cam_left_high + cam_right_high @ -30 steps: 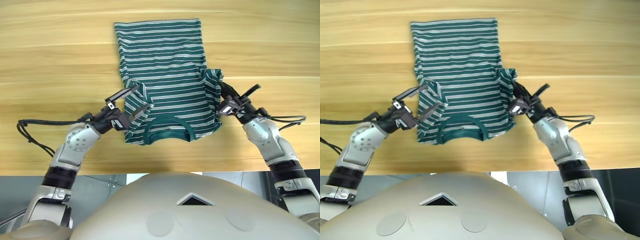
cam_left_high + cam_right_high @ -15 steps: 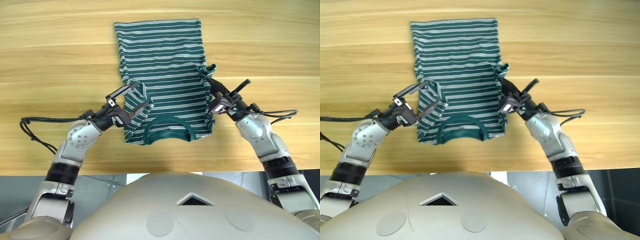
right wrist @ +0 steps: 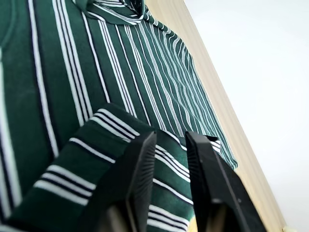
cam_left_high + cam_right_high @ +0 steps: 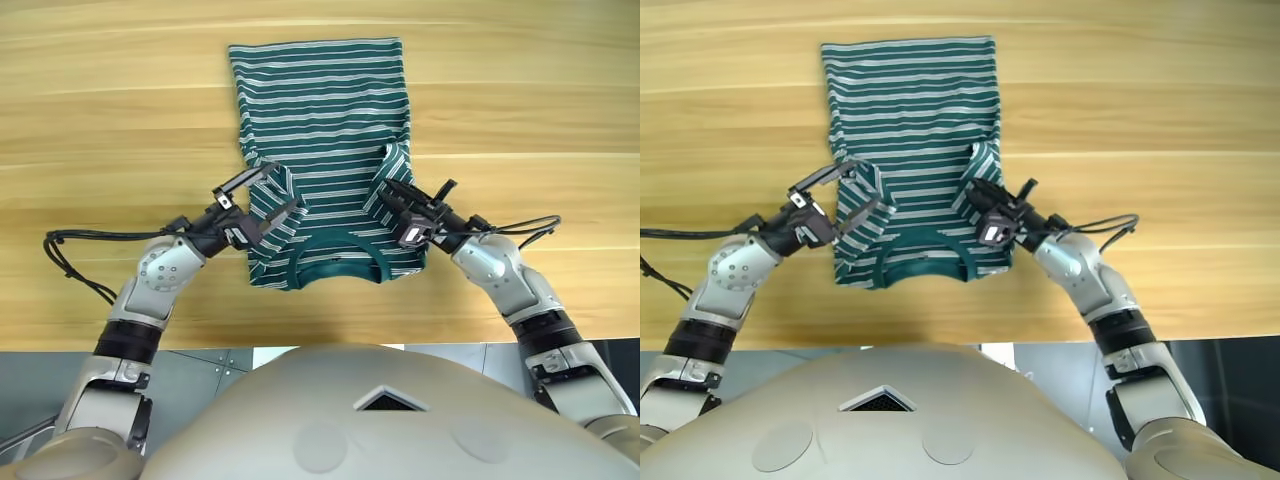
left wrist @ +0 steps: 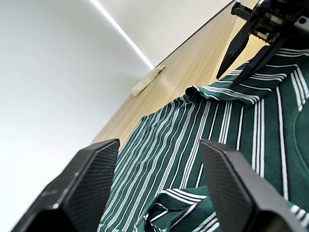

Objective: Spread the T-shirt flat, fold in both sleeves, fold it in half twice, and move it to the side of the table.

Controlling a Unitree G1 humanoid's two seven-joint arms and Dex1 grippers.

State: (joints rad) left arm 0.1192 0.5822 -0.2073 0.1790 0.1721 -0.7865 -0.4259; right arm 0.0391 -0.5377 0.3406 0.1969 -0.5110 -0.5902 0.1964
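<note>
I see the T-shirt (image 4: pixel 330 110) lying flat mid-surface (image 4: pixel 120 120), collar toward me, its left sleeve (image 4: pixel 868 185) folded in. My right gripper (image 4: pixel 392 196) is releasing the right sleeve (image 4: pixel 393 165), folded over the chest. My left gripper (image 4: pixel 282 190) sits with fingers apart at the folded left sleeve.
</note>
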